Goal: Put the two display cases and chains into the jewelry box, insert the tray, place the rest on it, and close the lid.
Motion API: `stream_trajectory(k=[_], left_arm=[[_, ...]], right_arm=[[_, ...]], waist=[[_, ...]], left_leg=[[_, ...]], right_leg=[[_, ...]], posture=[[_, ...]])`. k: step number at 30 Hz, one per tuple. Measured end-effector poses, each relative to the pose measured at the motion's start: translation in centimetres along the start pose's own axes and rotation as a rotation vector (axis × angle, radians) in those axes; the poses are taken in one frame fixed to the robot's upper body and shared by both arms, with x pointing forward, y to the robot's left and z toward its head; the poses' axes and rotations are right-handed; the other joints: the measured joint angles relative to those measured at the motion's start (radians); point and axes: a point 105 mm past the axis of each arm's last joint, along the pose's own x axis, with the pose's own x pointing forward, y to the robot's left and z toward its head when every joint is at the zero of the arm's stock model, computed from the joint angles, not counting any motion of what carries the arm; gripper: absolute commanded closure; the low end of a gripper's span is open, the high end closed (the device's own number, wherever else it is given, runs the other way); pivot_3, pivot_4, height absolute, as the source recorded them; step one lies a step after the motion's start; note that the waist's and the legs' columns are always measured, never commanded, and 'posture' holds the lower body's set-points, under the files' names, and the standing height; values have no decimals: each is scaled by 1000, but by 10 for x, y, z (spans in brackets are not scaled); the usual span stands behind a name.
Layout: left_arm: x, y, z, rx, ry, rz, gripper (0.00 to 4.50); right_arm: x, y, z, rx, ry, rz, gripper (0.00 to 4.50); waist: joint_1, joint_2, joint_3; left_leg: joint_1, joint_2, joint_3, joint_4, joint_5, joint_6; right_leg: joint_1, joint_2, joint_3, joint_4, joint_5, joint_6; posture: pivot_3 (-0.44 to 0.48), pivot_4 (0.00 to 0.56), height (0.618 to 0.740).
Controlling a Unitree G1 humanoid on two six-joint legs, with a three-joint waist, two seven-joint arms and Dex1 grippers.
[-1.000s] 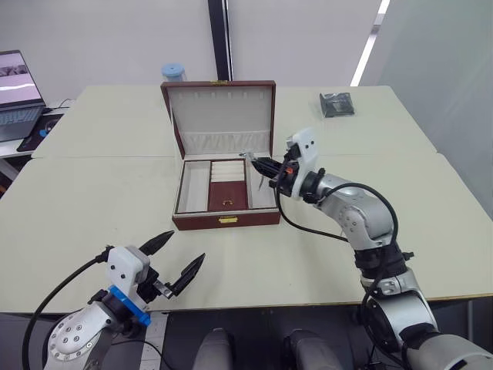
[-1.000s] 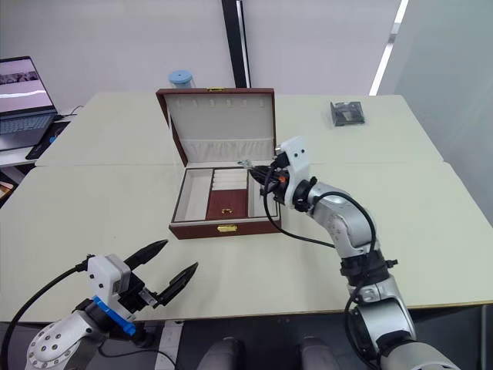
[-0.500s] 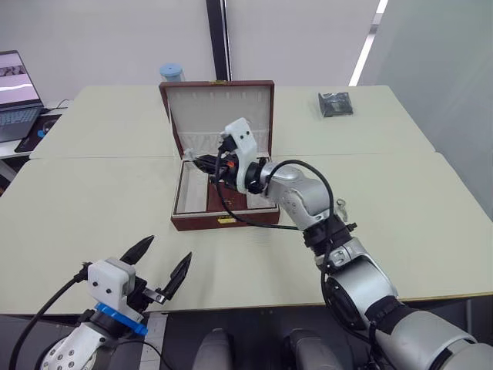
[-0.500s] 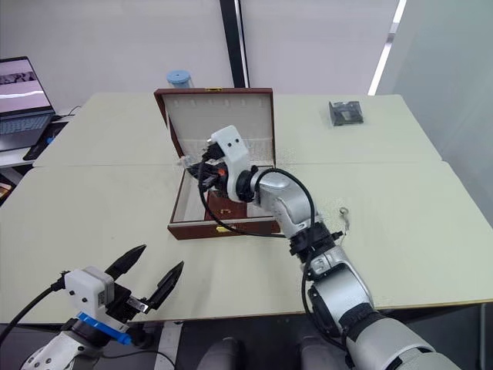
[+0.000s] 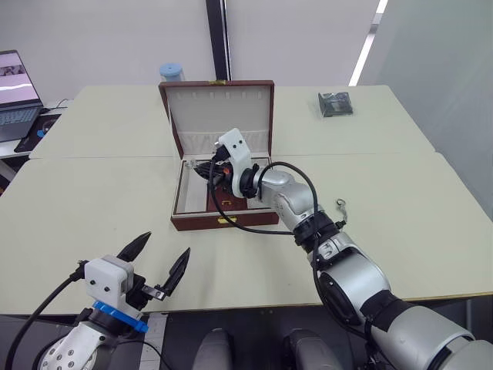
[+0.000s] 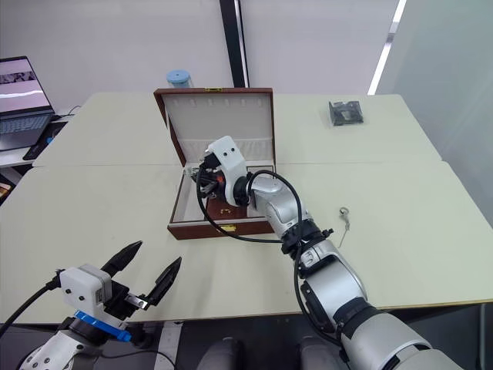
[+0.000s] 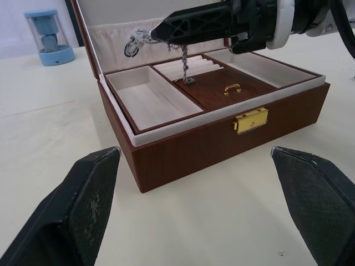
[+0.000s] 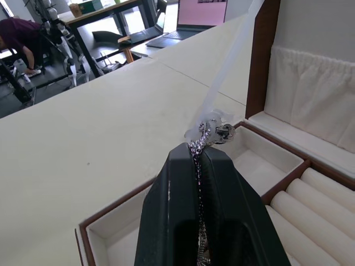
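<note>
The jewelry box (image 5: pixel 225 220) stands open at the table's middle, its lid (image 5: pixel 219 116) upright. The tray (image 7: pixel 145 100), with cream compartments, ring rolls and a brown panel, sits inside it. My right gripper (image 5: pixel 202 166) reaches over the box's left half, shut on a silver chain (image 7: pixel 183 60) that dangles down to the ring rolls. In the right wrist view the chain (image 8: pixel 203 139) sticks out between the shut fingertips. A second chain (image 5: pixel 340 205) lies on the table right of the box. My left gripper (image 5: pixel 164 247) hangs open near the table's front edge. The display cases are out of view.
A dark grey packet (image 5: pixel 336 103) lies at the back right. A blue sand timer stands behind the lid. A laptop (image 5: pixel 17 85) sits on a side desk at far left. Bare tabletop (image 5: pixel 92 193) surrounds the box.
My right arm has swung left from the box's right edge to over its left half, carrying the chain. The left gripper has risen slightly and stays open.
</note>
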Motion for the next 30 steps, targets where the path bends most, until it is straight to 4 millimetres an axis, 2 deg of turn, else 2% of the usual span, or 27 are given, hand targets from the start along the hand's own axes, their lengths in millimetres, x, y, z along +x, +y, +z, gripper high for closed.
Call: stream_trajectory(k=[7, 10, 20, 30], left_arm=[[1, 0, 1, 2, -7, -2, 0], [3, 0, 2, 2, -8, -3, 0], [4, 1, 1, -4, -1, -3, 0], [5, 0, 0, -10, 5, -3, 0]], right_arm=[[1, -1, -1, 1, 2, -16, 4486], [1, 2, 5, 3, -16, -4, 4486], [4, 32, 26, -39, -61, 116, 4486], [7, 35, 19, -42, -26, 117, 4486]], waist=[[0, 0, 0], [0, 0, 0], [0, 0, 0], [0, 0, 0]], left_leg=[[0, 0, 0, 0, 0, 0], [0, 0, 0, 0, 0, 0], [0, 0, 0, 0, 0, 0], [0, 0, 0, 0, 0, 0]], right_leg=[[0, 0, 0, 0, 0, 0], [0, 0, 0, 0, 0, 0], [0, 0, 0, 0, 0, 0], [0, 0, 0, 0, 0, 0]], posture=[[0, 150, 740], [0, 150, 740], [0, 150, 740], [0, 150, 740]])
